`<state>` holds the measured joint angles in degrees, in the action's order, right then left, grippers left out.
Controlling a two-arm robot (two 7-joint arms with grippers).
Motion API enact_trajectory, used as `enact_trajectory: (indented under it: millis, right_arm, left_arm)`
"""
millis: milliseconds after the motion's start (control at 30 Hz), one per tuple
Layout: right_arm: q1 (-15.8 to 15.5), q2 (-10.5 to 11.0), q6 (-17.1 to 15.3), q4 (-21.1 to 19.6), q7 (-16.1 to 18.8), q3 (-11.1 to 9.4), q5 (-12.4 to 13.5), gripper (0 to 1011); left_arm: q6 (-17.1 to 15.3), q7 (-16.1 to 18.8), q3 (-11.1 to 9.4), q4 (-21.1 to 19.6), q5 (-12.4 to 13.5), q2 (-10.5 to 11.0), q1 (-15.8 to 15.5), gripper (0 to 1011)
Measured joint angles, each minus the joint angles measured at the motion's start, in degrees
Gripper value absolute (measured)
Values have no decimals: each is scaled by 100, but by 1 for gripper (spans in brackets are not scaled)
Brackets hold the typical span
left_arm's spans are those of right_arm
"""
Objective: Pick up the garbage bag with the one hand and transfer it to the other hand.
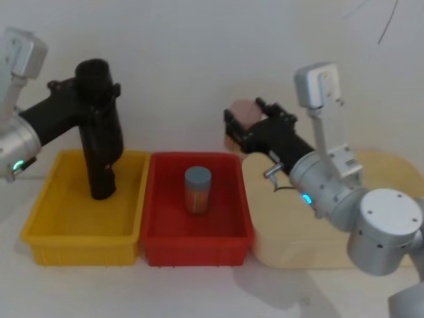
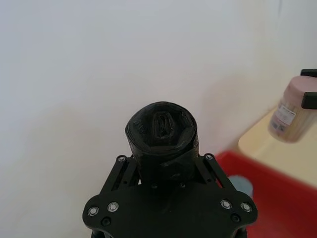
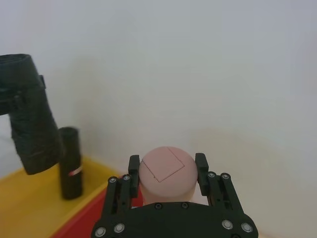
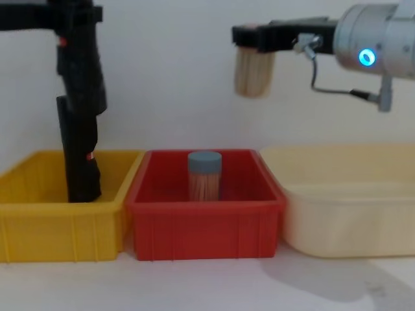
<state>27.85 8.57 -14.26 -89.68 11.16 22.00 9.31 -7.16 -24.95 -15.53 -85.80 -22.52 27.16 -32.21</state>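
Left arm reaches in from the side at head height, its left gripper (image 2: 165,158) clamped around the upper end of the garbage bag (image 1: 99,126), which hangs upright above the yellow bin (image 1: 79,248). A second black roll (image 4: 81,168) stands in that bin, just below and behind it. Across the table, the right arm stretches forward with the right gripper (image 3: 167,161) closed on a pink-lidded jar (image 4: 254,71), held high near the back edges of the red bin (image 1: 195,248) and cream bin (image 1: 298,252). A grey-lidded jar (image 1: 197,189) stands in the red bin.
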Motion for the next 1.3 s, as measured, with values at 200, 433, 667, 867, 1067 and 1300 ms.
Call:
enact_trajectory:
  millis: [200,433,667,867,1067,1300]
  right_arm:
    - [-53,106,31,-239,-210,-221,-125,651]
    - [-176,254,34,-509,-505,-520,-318,651]
    - [-375,409,-23,-685,-799,-853,-492,651]
    - [-546,516,-127,-712,-944,-1081,-568,651]
    - [-702,597,-291,-669,-975,-1233,-590,651]
    - [-830,644,-467,-502,-867,-1294,-567,651]
  left_arm:
    - [155,-269,-174,349,-77,-222,-427,358]
    - [404,-719,-446,1075,-217,-642,-1051,358]
    - [671,-1176,-683,1934,-362,-1104,-1618,358]
    - [942,-1651,-864,2828,-515,-1556,-2121,358]
    - [1240,-2174,-1016,3910,-659,-2072,-2665,358]
    - [1752,-2857,-1293,5520,-1017,-2700,-3420,358]
